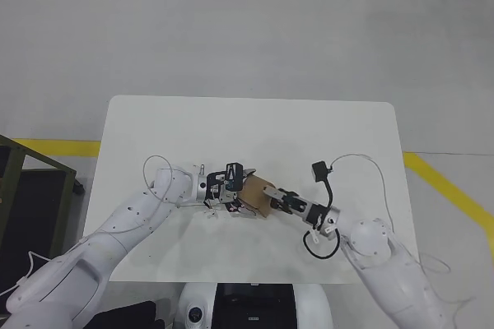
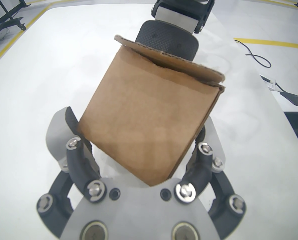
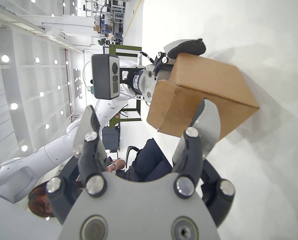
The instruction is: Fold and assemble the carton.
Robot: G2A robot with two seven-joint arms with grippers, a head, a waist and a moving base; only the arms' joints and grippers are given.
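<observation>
My left pincer (image 2: 139, 123) is open around the brown carton (image 2: 149, 116). One finger (image 2: 61, 126) lies against one side wall and its partner against the opposite wall, so the box sits tilted between them. From above, the carton (image 1: 255, 196) is at the middle of the white desk (image 1: 313, 132), towards its near edge, between my two arms. My left pincer (image 1: 230, 187) is on one side of it and my right pincer (image 1: 273, 197) on the other. The carton is low over the desk, but I cannot tell whether its lower corner touches the surface.

My right pincer (image 3: 147, 108) stands wide apart and grips nothing. One finger (image 3: 208, 118) lies against the carton's end face (image 3: 178, 111), and the other finger (image 3: 89, 123) is well off to the side in free air. At that end a flap (image 2: 188, 66) with rounded corners juts out past the box's edge, not folded flat. The black ribbed pad (image 2: 166, 43) of my right pincer sits just behind the flap and touches it
</observation>
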